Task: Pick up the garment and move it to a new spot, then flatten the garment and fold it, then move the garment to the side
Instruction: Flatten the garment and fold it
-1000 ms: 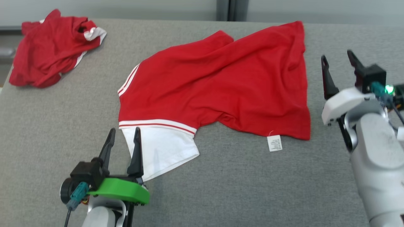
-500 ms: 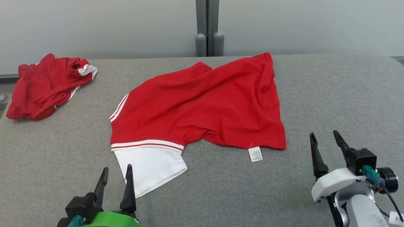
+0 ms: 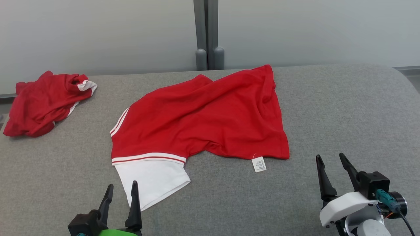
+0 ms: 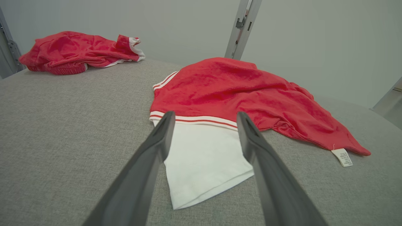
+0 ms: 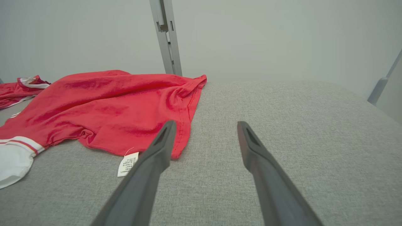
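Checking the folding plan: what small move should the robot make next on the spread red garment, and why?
Probably ease the left gripper forward onto the white sleeve: its open fingers point at it, the red garment lies wrinkled, and the right gripper is open and empty.

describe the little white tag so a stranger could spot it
On the grey padded table, a red garment lies spread in the middle. Near the right end of its near edge, the tag rests on the grey cloth. It is small and printed, unlike the big plain white panel further left.
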Tool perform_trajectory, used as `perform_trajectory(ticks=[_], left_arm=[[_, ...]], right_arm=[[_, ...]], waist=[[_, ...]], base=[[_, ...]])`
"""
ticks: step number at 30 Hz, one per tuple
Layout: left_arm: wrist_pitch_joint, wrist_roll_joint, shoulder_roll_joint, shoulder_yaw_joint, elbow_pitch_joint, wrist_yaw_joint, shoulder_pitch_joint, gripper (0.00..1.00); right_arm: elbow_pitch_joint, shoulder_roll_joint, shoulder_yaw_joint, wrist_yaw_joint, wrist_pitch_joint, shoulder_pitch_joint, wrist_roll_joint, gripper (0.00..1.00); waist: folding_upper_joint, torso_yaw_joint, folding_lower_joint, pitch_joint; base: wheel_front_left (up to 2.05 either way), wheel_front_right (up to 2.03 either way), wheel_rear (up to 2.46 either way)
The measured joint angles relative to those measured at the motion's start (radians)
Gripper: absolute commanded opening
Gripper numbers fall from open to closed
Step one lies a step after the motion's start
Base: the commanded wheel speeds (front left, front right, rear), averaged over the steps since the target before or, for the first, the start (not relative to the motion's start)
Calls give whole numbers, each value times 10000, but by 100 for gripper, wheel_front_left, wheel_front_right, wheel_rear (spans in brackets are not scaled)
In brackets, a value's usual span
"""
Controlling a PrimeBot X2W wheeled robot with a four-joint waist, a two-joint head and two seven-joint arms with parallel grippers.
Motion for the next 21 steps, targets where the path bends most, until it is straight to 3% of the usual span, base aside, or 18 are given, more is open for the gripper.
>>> perform_trajectory(ticks=[21], left_arm=[[-2,-29,0,-238,541,15,-35,100]], right_arm=[[138,-2,483,0,0,-12,102,100]], waist=[[0,42,0,75]], base=[[0,0,0]])
